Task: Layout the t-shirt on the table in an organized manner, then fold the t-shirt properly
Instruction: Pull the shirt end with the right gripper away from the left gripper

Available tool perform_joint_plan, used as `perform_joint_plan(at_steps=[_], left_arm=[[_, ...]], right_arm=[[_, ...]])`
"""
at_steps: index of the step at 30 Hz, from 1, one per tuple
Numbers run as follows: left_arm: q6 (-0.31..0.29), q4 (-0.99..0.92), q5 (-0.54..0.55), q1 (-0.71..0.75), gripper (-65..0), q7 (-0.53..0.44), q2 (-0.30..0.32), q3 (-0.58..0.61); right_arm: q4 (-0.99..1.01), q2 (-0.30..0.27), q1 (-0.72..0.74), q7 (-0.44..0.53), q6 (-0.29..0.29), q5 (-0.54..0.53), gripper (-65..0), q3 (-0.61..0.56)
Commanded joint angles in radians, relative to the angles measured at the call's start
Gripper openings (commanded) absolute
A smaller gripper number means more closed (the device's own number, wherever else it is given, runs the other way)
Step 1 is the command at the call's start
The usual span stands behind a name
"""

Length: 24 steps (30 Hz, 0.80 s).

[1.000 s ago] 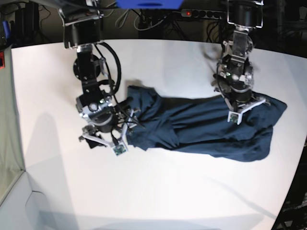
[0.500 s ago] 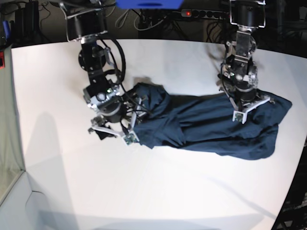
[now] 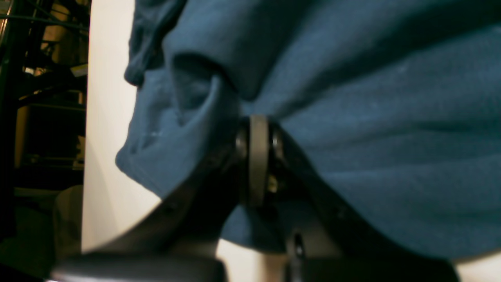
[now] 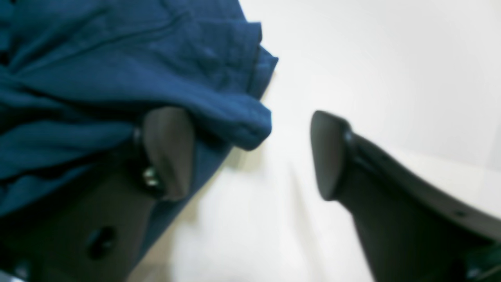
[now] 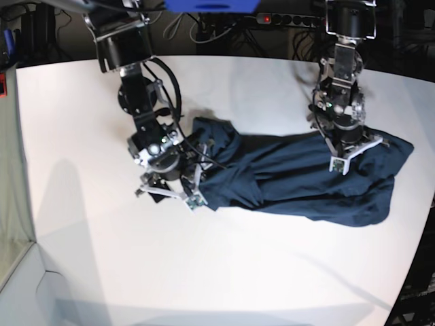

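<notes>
We saw the table [image 5: 88,258] filling most of the base view, white w/ a curved far edge. The shirt [image 5: 299,183] lay bunched across its middle-to-right part in that view, long axis running side to side, heavily creased, not flat. One end reached close to the table's edge on that view's right; the other end was humped up under the R arm.

L arm was over the shirt's end on base-view right. L gripper [image 3: 258,129] had its jaws pinched together w/ a fold of shirt [image 3: 391,117] caught between them; cloth draped over and around the tips in the wrist cam, table [image 3: 105,117] visible alongside.

R arm sat at the opposite end of the shirt. R gripper [image 4: 250,152] had jaws spread wide apart. One finger [image 4: 168,149] was against the shirt [image 4: 117,78], w/ a hem corner hanging just over it; the other finger [image 4: 332,156] stood clear above bare table [image 4: 372,58]. Nothing was clamped between them. Wrist cam was blurry, so we couldn't tell whether that first finger was under the cloth or only beside it.
</notes>
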<state>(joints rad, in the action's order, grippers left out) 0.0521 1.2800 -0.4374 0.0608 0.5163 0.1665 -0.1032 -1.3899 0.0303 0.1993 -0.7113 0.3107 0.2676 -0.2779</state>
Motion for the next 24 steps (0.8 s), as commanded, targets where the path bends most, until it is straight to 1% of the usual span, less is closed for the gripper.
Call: perform_joint_plan(at_steps=[1, 5, 6, 9, 10, 13, 16, 17, 20, 23, 24], left_arm=[[-0.054, -0.02, 0.058, 0.026, -64.5, 0.106, -0.002, 0.0], [-0.054, -0.02, 0.058, 0.024, -64.5, 0.106, -0.002, 0.0], [-0.054, -0.02, 0.058, 0.024, -64.5, 0.106, -0.002, 0.0], [-0.054, -0.02, 0.056, 0.024, -64.5, 0.106, -0.005, 0.0], [-0.054, -0.02, 0.055, 0.023, -64.5, 0.106, -0.006, 0.0], [-0.054, -0.02, 0.055, 0.023, -64.5, 0.106, -0.006, 0.004], [-0.054, -0.02, 0.055, 0.021, -64.5, 0.106, -0.006, 0.006], [-0.054, -0.02, 0.055, 0.02, -64.5, 0.106, -0.006, 0.006], [-0.054, -0.02, 0.055, 0.02, -64.5, 0.106, -0.008, 0.006], [-0.054, -0.02, 0.058, 0.018, -64.5, 0.106, -0.008, 0.006], [-0.053, -0.02, 0.058, 0.018, -64.5, 0.106, -0.008, 0.006]], right_arm=[[-0.004, 0.003, 0.029, 0.017, 0.002, 0.0, -30.4, -0.001], [0.013, 0.003, 0.029, 0.018, 0.002, 0.0, -41.5, -0.001], [0.013, 0.003, 0.029, 0.018, 0.002, 0.0, -45.6, -0.001], [0.008, 0.004, 0.029, 0.018, 0.002, 0.0, -60.9, 0.001], [0.007, 0.004, 0.029, 0.018, 0.002, 0.002, -65.0, 0.001], [0.001, 0.004, 0.03, 0.018, 0.002, 0.002, -65.0, 0.001], [-0.076, 0.001, 0.021, 0.005, 0.002, 0.002, -65.0, 0.009], [-0.127, 0.0, 0.015, -0.006, 0.002, 0.002, -65.0, 0.009], [-0.335, -0.005, -0.045, -0.081, 0.002, 0.003, -65.0, 0.009], [-0.512, -0.017, -0.102, -0.152, 0.005, 0.002, -65.0, -0.016], [-0.569, -0.019, -0.125, -0.172, 0.018, 0.002, -65.0, -0.03]])
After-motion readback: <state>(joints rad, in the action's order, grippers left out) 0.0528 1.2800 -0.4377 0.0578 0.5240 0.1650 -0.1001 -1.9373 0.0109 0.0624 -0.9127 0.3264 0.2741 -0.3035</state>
